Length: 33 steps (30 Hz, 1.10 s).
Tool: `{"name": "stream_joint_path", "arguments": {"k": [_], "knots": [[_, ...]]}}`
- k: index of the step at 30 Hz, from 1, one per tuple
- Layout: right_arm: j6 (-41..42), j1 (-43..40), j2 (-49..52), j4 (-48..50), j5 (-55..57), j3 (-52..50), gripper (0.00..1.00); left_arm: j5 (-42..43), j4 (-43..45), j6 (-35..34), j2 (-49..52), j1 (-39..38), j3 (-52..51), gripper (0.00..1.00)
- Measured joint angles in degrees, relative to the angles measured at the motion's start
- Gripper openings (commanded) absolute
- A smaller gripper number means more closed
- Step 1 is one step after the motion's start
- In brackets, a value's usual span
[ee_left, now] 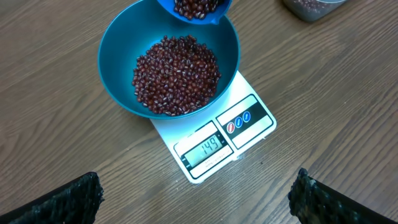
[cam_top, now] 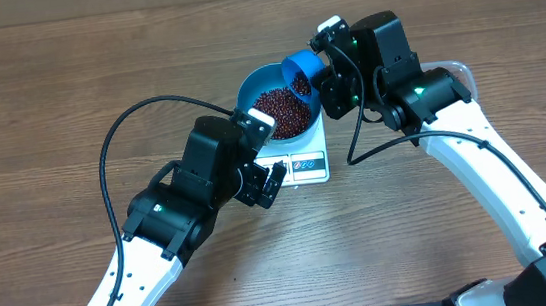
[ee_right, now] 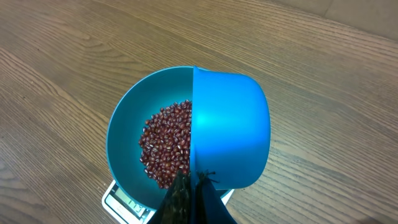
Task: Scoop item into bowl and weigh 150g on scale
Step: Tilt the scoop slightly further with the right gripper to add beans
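The blue bowl point(cam_top: 259, 86) stands on the white scale point(cam_top: 310, 168) and holds a heap of dark red beans point(cam_top: 282, 112). My right gripper point(ee_right: 194, 179) is shut on the handle of a small blue scoop point(ee_right: 230, 137), which is tilted over the bowl's point(ee_right: 124, 143) far right rim. In the left wrist view the scoop point(ee_left: 196, 9) still has beans in it above the bowl point(ee_left: 118, 68). The scale's display point(ee_left: 210, 147) reads 149. My left gripper point(ee_left: 196, 202) hovers open over bare table just in front of the scale point(ee_left: 252, 121), holding nothing.
A clear plastic tub point(ee_left: 311, 7) with more beans sits at the back right, past the bowl. The left arm point(cam_top: 196, 186) lies front left of the scale, with its cable looping to the left. The table is brown wood.
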Motion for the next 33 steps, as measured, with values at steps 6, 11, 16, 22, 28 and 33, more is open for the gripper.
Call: {"name": "stream_joint_path", "arguments": {"k": [6, 11, 16, 22, 28, 33], "knots": [[0.02, 0.0, 0.0, -0.02, -0.02, 0.0, 0.04, 0.0, 0.0, -0.02, 0.0, 0.0, 0.0, 1.0], [0.0, 0.0, 0.0, 0.02, -0.02, 0.0, 0.04, 0.0, 0.0, -0.02, 0.0, 0.0, 0.0, 1.0], [-0.02, 0.0, 0.0, -0.02, -0.04, 0.0, 0.04, 0.0, 0.0, -0.02, 0.0, 0.0, 0.0, 0.99], [0.0, 0.0, 0.0, 0.0, -0.09, 0.0, 0.04, 0.0, 0.0, -0.02, 0.0, 0.0, 0.0, 0.99], [-0.02, 0.0, 0.0, 0.07, -0.66, 0.0, 0.04, 0.0, 0.0, -0.02, 0.0, 0.0, 0.0, 1.0], [0.0, 0.0, 0.0, 0.83, -1.16, 0.0, 0.04, 0.0, 0.0, -0.02, 0.0, 0.0, 0.0, 1.0]]}}
